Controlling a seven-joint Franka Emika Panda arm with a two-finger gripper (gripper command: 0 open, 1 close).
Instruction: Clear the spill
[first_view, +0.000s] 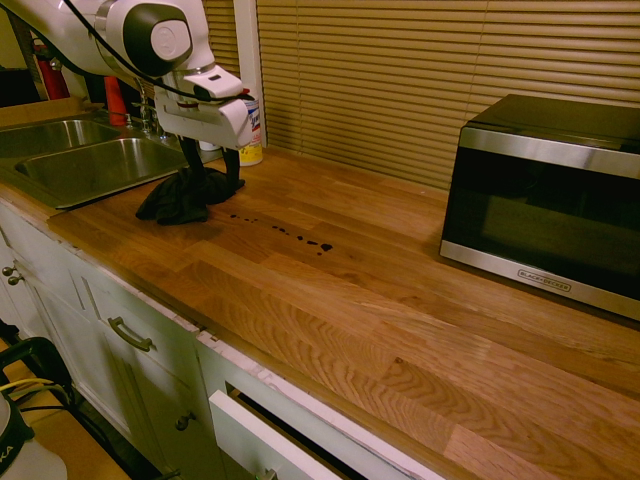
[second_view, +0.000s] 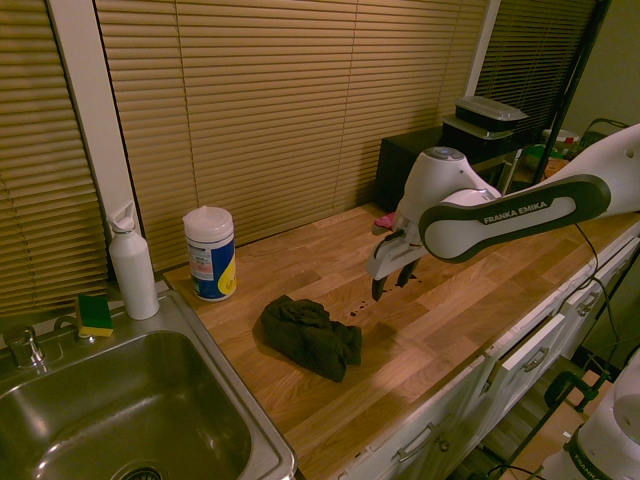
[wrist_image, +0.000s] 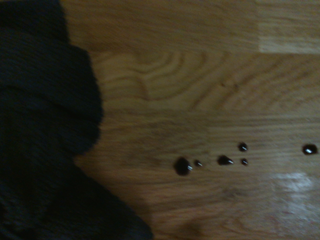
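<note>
The white arm reaches in over the wooden counter (first_view: 400, 300), its wrist bent so the gripper (second_view: 390, 284) points almost straight down. The two dark fingers stand apart with nothing between them, hanging above the counter just beside the crumpled black rag (second_view: 310, 336), on the side where the drops begin. On the arm's forearm I can read "FRANKA EMIKA".

The spill (first_view: 300, 238) is a short thin trail of small dark drops on the bare wood, running from near the rag's edge out toward the microwave (first_view: 545, 200). In the wrist view I count six drops (wrist_image: 183, 166) beside the rag's dark edge.

The microwave has a small badge along its bottom front edge, too small to read. By the blinds stand one wipes canister (second_view: 210, 253) with a blue and yellow label, one white bottle (second_view: 132, 262), and one green and yellow sponge (second_view: 95, 315) at the steel sink (second_view: 150, 420)
</note>
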